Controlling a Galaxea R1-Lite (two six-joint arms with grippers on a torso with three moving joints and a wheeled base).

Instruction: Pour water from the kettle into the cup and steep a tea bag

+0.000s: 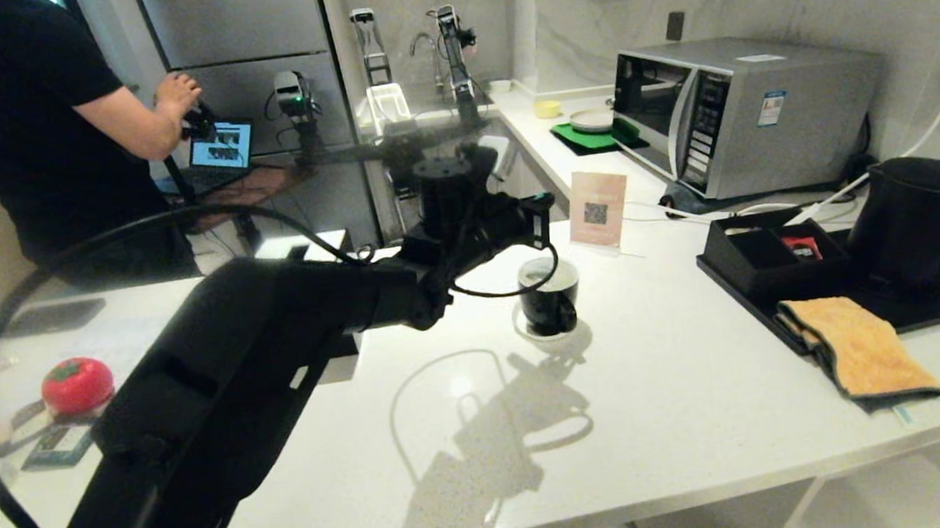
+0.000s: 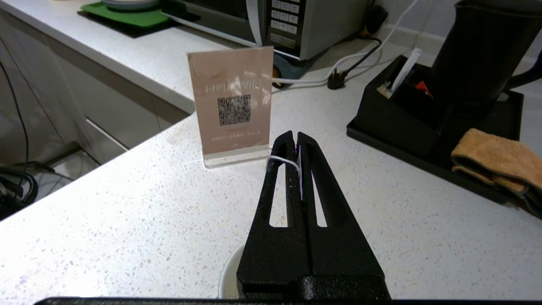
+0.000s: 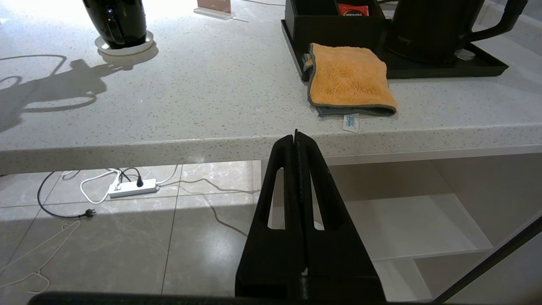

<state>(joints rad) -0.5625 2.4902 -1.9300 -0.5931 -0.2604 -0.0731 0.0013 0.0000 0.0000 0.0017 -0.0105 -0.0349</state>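
A white speckled counter (image 1: 684, 381) carries a silver microwave (image 1: 742, 112) by the back wall, a pink QR-code sign (image 1: 597, 209) just behind the cup, and a black tray (image 1: 933, 310) at the right with a black compartment box (image 1: 763, 260) and an orange cloth (image 1: 860, 345) draped over its front edge. At the far left stands a person (image 1: 24, 124) by a laptop (image 1: 220, 150), and a red tomato-shaped thing (image 1: 76, 385) lies on the left. The cup (image 1: 550, 295) stands upright on its white saucer (image 1: 527, 327) mid-counter, handle toward the front edge. The kettle (image 1: 917, 225) stands upright on the tray, handle to the right. The left gripper (image 2: 296, 137) hovers over the cup, fingers pressed together on a thin white string (image 2: 283, 161). The right gripper (image 3: 296, 136) hangs above the counter edge, pressed together and empty.
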